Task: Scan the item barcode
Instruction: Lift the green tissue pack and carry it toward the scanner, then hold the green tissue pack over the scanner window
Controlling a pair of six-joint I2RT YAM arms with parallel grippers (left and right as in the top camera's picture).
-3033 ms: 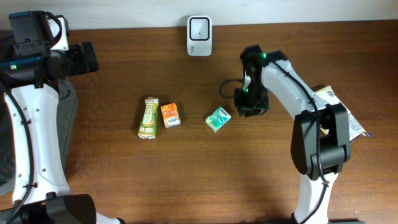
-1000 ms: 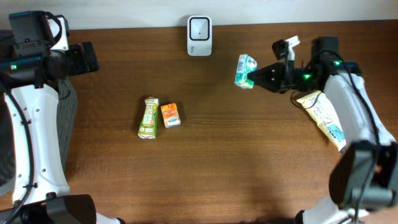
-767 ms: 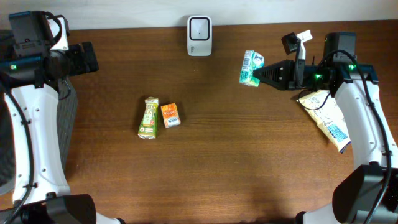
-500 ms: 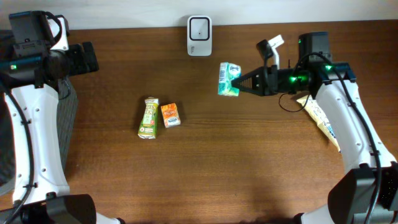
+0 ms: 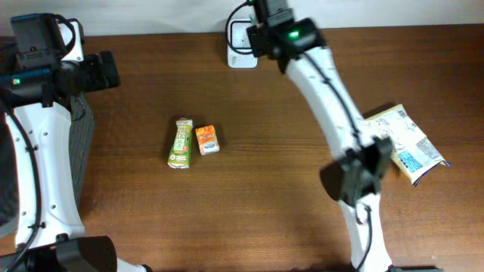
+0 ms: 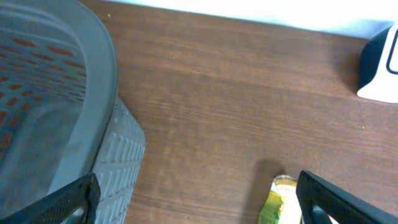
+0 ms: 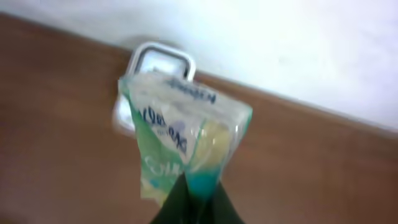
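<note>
Pinching the green-and-white crinkly plastic packet (image 7: 180, 137) in my right end effector (image 7: 191, 194), just before the white boxy scanner (image 7: 159, 61) at the desk's (image 5: 265, 196) far edge; left end effector (image 6: 196, 203) spread wide beside the grey mesh basket (image 6: 99, 81).

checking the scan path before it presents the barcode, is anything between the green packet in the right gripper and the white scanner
Nothing visible does. The right gripper holds the green packet in front of the white scanner, with no other object between them in the wrist view.
</note>
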